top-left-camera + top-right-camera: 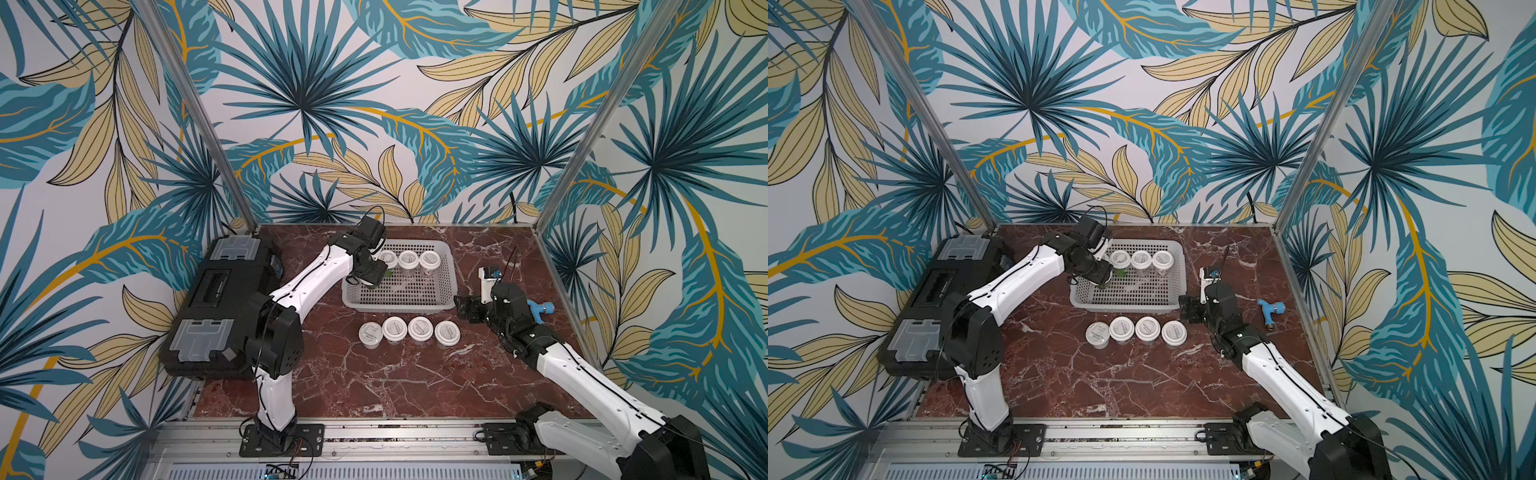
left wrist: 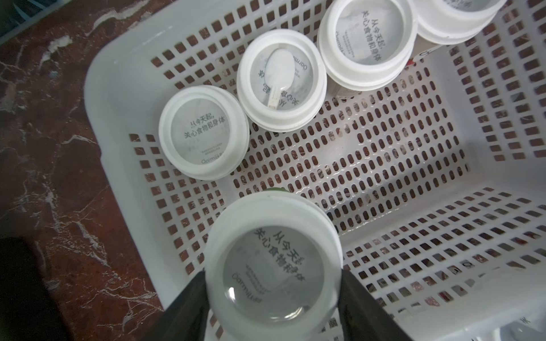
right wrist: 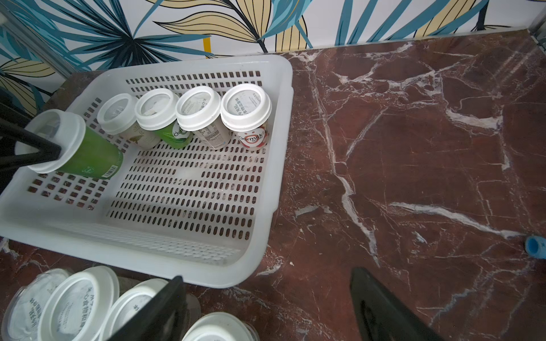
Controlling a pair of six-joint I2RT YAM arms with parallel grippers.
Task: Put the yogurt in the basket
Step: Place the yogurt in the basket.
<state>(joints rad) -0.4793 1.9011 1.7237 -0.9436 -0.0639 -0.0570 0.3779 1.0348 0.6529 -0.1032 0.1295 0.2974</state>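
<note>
At basket (image 2: 100, 88) L end, L end effector (image 2: 271, 283) pinches yogurt cup (image 2: 274, 259); R end effector (image 3: 267, 276) spread, empty.

A robotics test cell of the kind kept in a lab is shown. The space is boxed in by flat wall panels (image 1: 374, 104) printed with oversized teal and tan leaves, and these are held in bare aluminium posts (image 1: 199, 112). A tabletop (image 1: 395, 382) with a red marble pattern is fitted as the working surface. Two white-and-black robot arms, the left arm (image 1: 307, 274) and the right arm (image 1: 582, 374), are bolted by black plates to an aluminium rail (image 1: 395, 432) along the front edge, where loose wiring (image 1: 296, 453) is left exposed. A black case (image 1: 216, 307) with grey latches is kept at one side. Four yogurt cups (image 1: 394, 328) are set out in a tidy row before a perforated basket (image 1: 399, 308).
</note>
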